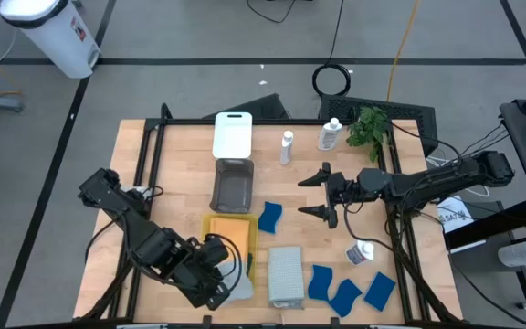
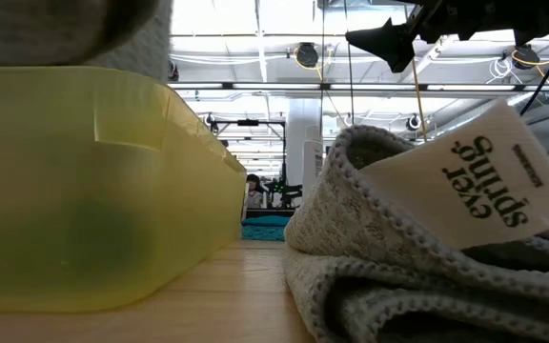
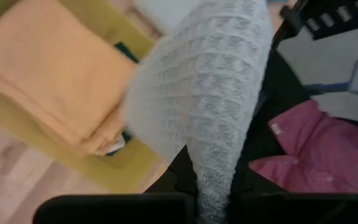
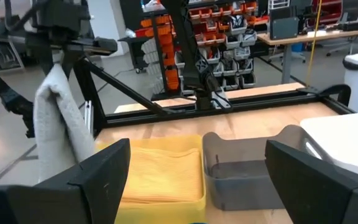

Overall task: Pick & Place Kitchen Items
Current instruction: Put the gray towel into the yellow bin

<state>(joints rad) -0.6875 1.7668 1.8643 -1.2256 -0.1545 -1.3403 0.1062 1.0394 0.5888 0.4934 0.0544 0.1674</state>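
Note:
My left gripper [image 1: 224,291] is at the table's near edge, next to the yellow tray [image 1: 210,222], and is shut on a pale grey waffle-weave cloth [image 3: 204,106]. An orange folded cloth [image 1: 229,235] lies in the yellow tray on a dark teal one [image 3: 124,50]. A second pale grey folded cloth [image 1: 285,274] with a paper label [image 2: 475,181] lies on the table. My right gripper [image 1: 320,195] is open and empty above the table's middle right, near a blue sponge [image 1: 270,216]. More blue sponges [image 1: 345,292] lie at the near right. My left gripper pinches the pale grey cloth between its two fingers at a gathered upper part [image 3: 211,190]. In the right wrist view the fingers come from above and the cloth [image 4: 59,124] hangs slack below them, beside the yellow tray. I cannot tell how many layers they hold.
A grey tray [image 1: 233,185] and a white tray [image 1: 232,134] stand in a row beyond the yellow one. Two white bottles [image 1: 287,146] [image 1: 331,134] stand at the far side, and one [image 1: 361,252] stands at the right. A green plant [image 1: 368,125] is at the far right.

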